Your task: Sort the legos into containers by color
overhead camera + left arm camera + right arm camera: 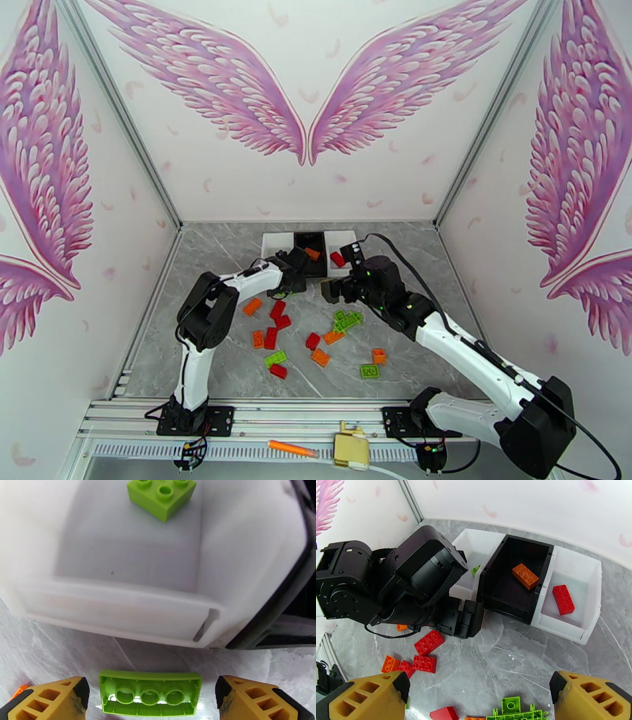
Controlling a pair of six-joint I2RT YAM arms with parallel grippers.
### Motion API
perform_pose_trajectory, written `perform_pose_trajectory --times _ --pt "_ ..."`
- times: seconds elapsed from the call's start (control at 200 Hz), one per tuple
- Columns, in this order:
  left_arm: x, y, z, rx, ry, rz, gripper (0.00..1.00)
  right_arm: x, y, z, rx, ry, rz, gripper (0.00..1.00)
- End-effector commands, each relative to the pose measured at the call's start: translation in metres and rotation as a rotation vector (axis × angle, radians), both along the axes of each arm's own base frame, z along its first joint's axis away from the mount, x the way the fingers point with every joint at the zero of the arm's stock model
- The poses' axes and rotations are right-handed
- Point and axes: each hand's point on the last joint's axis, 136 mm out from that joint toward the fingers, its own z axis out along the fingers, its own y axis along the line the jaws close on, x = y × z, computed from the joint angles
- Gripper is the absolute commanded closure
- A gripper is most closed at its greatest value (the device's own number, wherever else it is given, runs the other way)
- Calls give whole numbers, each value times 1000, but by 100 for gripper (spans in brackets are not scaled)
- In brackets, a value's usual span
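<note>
One green lego (150, 693) lay hollow side toward the wrist camera, between the fingers of the left pincer (152, 691). A gap showed on either side, so that pincer stood wide open and gripped nothing.

Just ahead of its fingertips rose the left white container (118, 614), with a second green lego (162, 497) at the far end inside.

Ahead of the right pincer (478, 687), fully spread and empty, the black container (501, 607) held an orange lego (525, 576) and the right white container (568, 632) a red lego (563, 599).

Risks, as we judged:
- A squeeze on the smooth side walls might pop the brick out.
- A low carry could snag the container's near wall.
- The two arms sat close together.

The tabletop (442, 371) was glossy grey marble, with loose legos (271, 338) behind both pincers. The walls (308, 189) were white with pink wings.
</note>
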Motion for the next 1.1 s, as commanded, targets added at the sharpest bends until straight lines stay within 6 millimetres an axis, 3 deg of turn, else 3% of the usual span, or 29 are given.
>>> perform_pose_trajectory --times 0.0,0.25,0.37,0.5,0.77,0.92,1.094 --pt "-10 4 -19 23 46 14 17 1 2 -1 18 2 -7 1" --pt "-13 6 -23 35 54 18 38 3 8 0 42 5 3 1" --pt "-12 8 -15 30 40 27 39 3 11 4 74 4 10 1" --pt "-11 12 13 38 -23 35 39 1 18 9 113 4 34 1" --pt "0 26 96 27 -212 29 40 -2 35 8 151 34 109 1" --pt "15 32 119 33 -249 25 39 -5 45 11 160 25 141 1" --pt "48 38 125 27 -276 41 40 3 53 10 171 20 142 1"
